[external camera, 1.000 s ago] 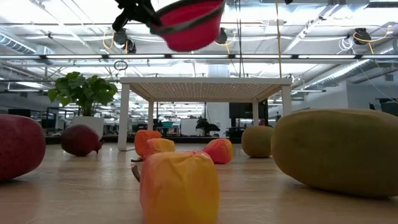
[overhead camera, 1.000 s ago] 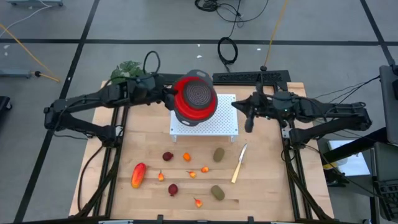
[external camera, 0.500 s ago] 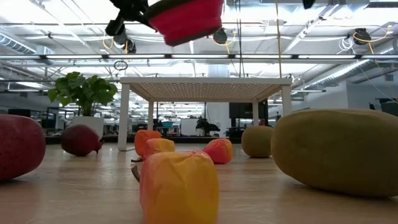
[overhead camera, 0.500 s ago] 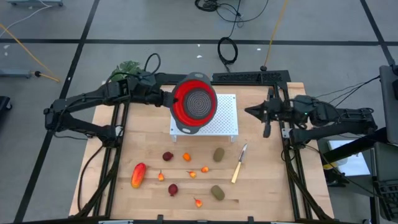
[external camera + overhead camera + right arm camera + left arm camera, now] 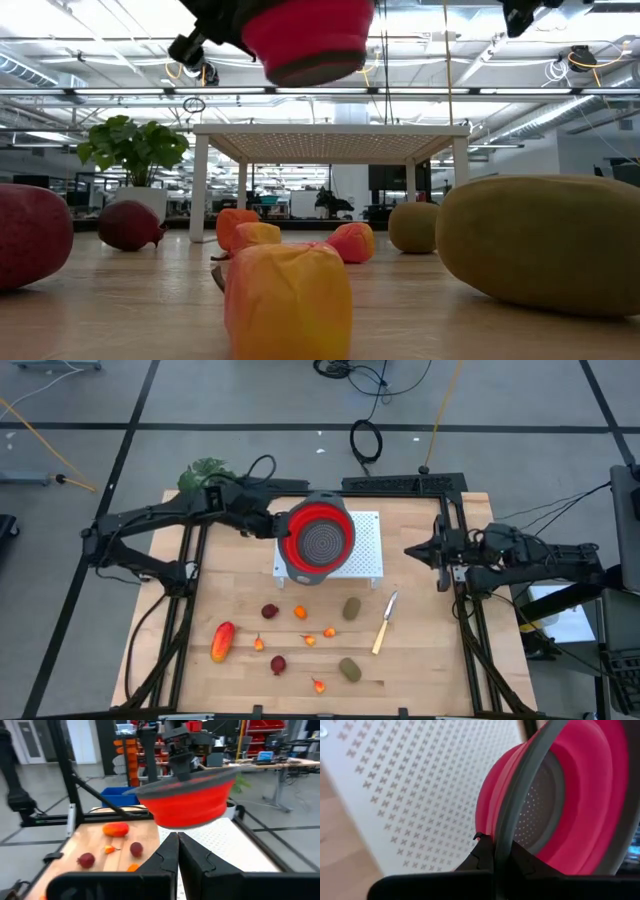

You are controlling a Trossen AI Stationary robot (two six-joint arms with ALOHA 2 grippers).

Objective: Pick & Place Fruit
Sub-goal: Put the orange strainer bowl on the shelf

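Observation:
The red grey-rimmed bowl [image 5: 318, 541] hangs above the white perforated stand [image 5: 362, 560], with my left gripper [image 5: 283, 528] shut on its rim. The bowl also shows in the low view [image 5: 306, 38] and the right wrist view [image 5: 187, 800]. The fruit lies on the wooden table nearer the front: an elongated red-orange piece [image 5: 222, 641], two dark red round ones [image 5: 269, 611] [image 5: 278, 664], two olive ovals [image 5: 352, 607] [image 5: 349, 669] and several tiny orange pieces [image 5: 300, 612]. My right gripper [image 5: 412, 550] is shut and bare at the table's right edge. My left gripper pinches the bowl's grey rim [image 5: 501, 827] on the side toward the table's left, one finger on the inner face and one on the outer. The fingers [image 5: 481, 855] come from the table's left, slanting down. The bowl is lifted clear above the stand, its opening up.
A slim pale-handled knife [image 5: 384, 623] lies right of the fruit. A potted plant [image 5: 204, 470] stands off the table's far left corner. Black frame rails [image 5: 186, 610] run along both sides.
My right gripper has drawn back from the bowl toward the table's right edge and sunk a little, staying shut. My left gripper has rolled its wrist, and the bowl has come from tilted to nearly level, shifting slightly toward the right above the stand.

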